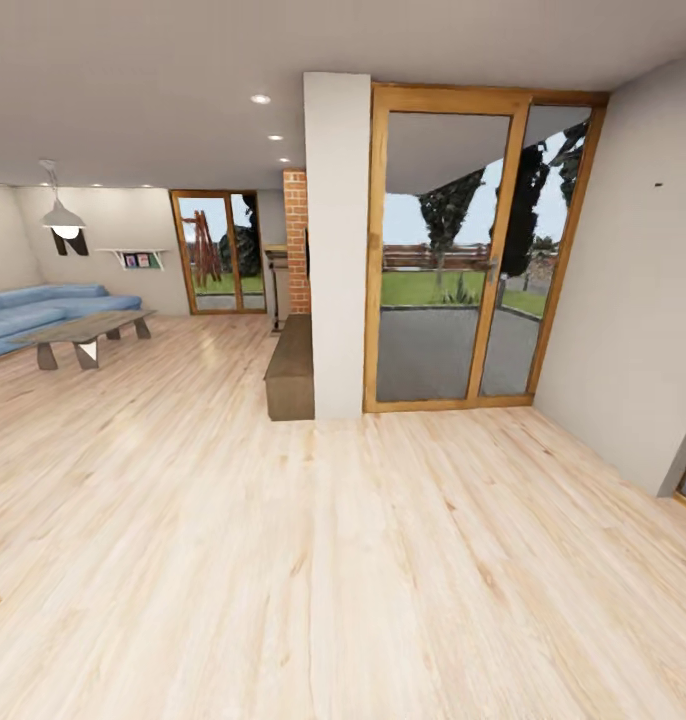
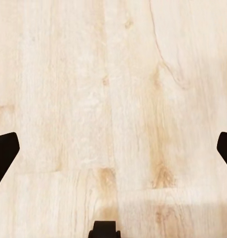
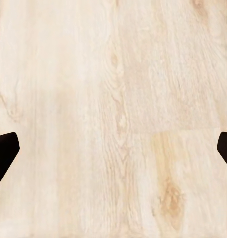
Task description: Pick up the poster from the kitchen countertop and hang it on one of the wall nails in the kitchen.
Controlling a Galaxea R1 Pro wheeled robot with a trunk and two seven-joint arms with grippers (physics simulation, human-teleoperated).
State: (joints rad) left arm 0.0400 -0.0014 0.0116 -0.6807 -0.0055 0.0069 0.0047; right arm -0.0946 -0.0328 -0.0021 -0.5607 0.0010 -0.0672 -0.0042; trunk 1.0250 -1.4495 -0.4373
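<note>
The poster and the kitchen countertop are out of view. A tiny dark stub, possibly a wall nail (image 1: 658,185), sticks out high on the pale wall at the right of the head view. My left gripper (image 2: 113,153) is open, its dark fingertips (image 2: 4,153) far apart above bare pale wooden floor, with nothing between them. My right gripper (image 3: 113,153) is open too, its fingertips (image 3: 4,153) spread over the same kind of floorboards, holding nothing.
Ahead stand a white pillar (image 1: 336,250) and wood-framed glass doors (image 1: 473,250) to a garden. A low dark bench (image 1: 291,370) sits left of the pillar. A blue sofa (image 1: 43,310) and coffee table (image 1: 83,335) are far left. Wide wooden floor (image 1: 313,560) lies in front.
</note>
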